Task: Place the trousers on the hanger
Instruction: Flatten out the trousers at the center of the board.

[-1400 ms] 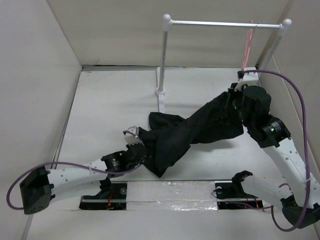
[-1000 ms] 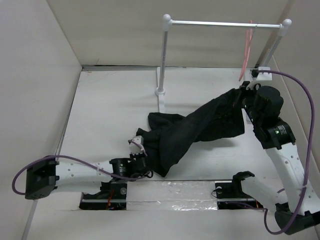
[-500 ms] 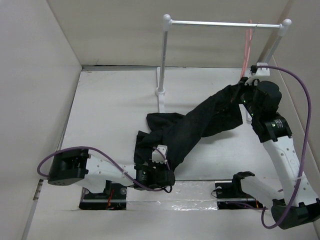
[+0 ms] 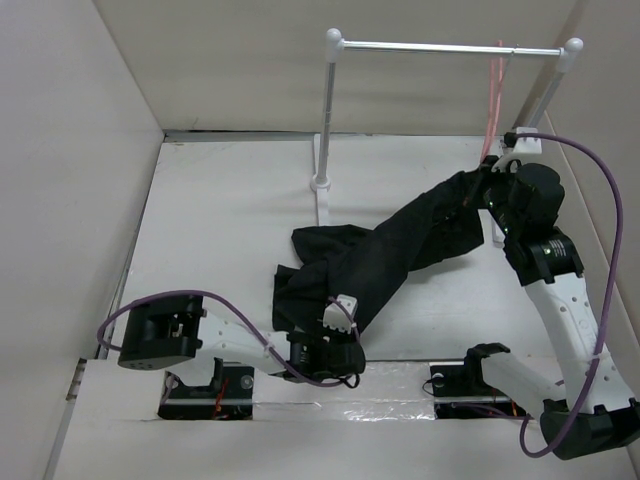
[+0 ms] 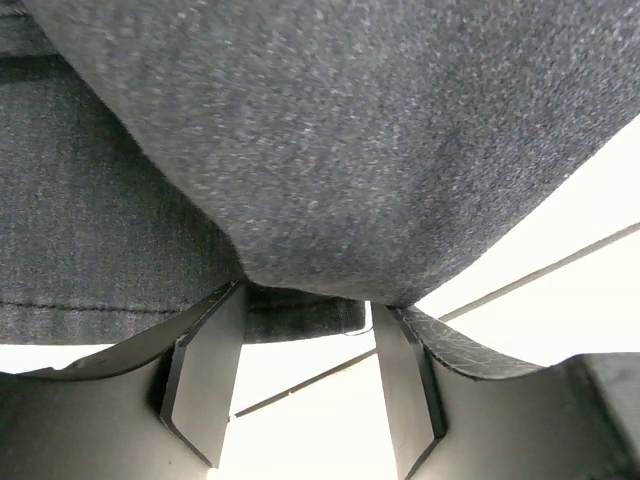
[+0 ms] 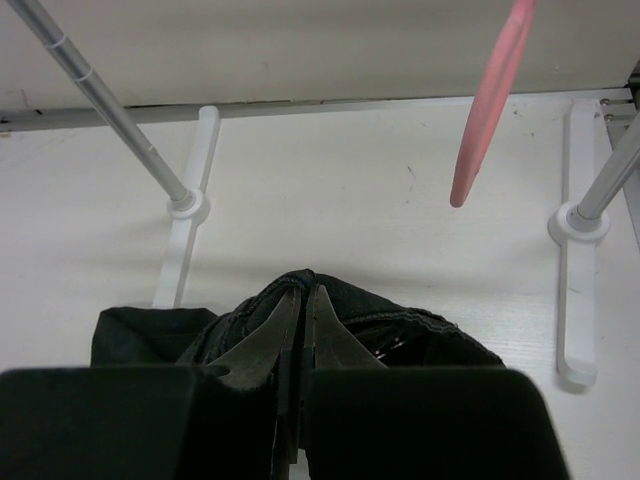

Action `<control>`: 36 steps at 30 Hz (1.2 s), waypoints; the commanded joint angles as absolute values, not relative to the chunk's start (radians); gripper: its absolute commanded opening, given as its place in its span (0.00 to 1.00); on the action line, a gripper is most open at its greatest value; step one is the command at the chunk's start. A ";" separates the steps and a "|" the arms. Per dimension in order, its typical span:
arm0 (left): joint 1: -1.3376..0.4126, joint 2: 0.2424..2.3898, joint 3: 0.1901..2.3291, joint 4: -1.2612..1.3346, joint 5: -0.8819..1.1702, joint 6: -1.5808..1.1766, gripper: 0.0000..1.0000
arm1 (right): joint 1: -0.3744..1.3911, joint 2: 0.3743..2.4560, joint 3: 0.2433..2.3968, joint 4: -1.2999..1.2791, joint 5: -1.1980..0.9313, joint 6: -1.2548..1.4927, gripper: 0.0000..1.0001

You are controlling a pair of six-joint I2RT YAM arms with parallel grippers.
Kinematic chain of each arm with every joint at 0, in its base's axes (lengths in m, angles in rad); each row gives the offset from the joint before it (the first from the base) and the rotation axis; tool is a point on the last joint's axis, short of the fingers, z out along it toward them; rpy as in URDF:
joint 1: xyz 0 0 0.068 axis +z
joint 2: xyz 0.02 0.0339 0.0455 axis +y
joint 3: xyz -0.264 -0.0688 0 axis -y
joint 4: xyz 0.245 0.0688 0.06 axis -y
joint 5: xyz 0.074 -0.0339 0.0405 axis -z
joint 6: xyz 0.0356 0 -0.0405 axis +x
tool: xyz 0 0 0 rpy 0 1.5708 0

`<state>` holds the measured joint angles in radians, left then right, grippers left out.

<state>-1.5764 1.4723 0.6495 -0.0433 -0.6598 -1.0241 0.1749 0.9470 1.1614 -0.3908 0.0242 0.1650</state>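
The right hand (image 4: pixel 484 182) is clamping one end of the trousers (image 4: pixel 400 250) between its closed fingers. It is holding that end up near the far right corner of the counter (image 4: pixel 220 210), just below the pink hanger (image 4: pixel 493 95) hanging at the right end of the rail (image 4: pixel 430 46). The rest of the cloth is trailing diagonally down to a heap toward the near edge, where the left hand (image 4: pixel 338 318) is sitting with its fingers spread apart, a fold of fabric drooping onto their tips.
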 commanded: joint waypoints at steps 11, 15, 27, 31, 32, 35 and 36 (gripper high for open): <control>-1.554 1.447 0.709 -0.249 -0.783 -1.136 0.00 | 0.143 0.905 1.149 -0.310 -0.025 0.176 0.00; -1.545 1.155 0.775 -0.756 -0.992 -1.400 0.00 | 0.143 0.853 1.154 -0.348 -0.015 0.157 0.00; -1.531 0.042 0.810 -0.579 -1.468 -1.062 0.00 | 0.330 0.614 1.359 -0.673 -0.231 0.179 0.00; -1.540 -0.011 0.686 0.428 -1.674 -0.044 0.00 | 0.330 0.635 1.428 -0.710 -0.180 0.173 0.00; -1.540 0.024 0.719 0.445 -1.678 -0.041 0.00 | 0.330 0.649 1.408 -0.698 -0.143 0.169 0.00; -1.540 0.191 1.038 -0.553 -1.689 -0.899 0.00 | 0.299 0.757 1.258 -0.602 0.127 0.158 0.00; -1.540 0.251 1.076 -0.710 -1.690 -0.972 0.00 | 0.267 0.799 1.232 -0.580 0.171 0.170 0.00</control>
<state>-1.5387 0.1341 0.9157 -0.3332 -1.4399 -0.6918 0.3153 0.6506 1.3281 -0.6601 -0.0368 0.1635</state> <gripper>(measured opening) 0.036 0.024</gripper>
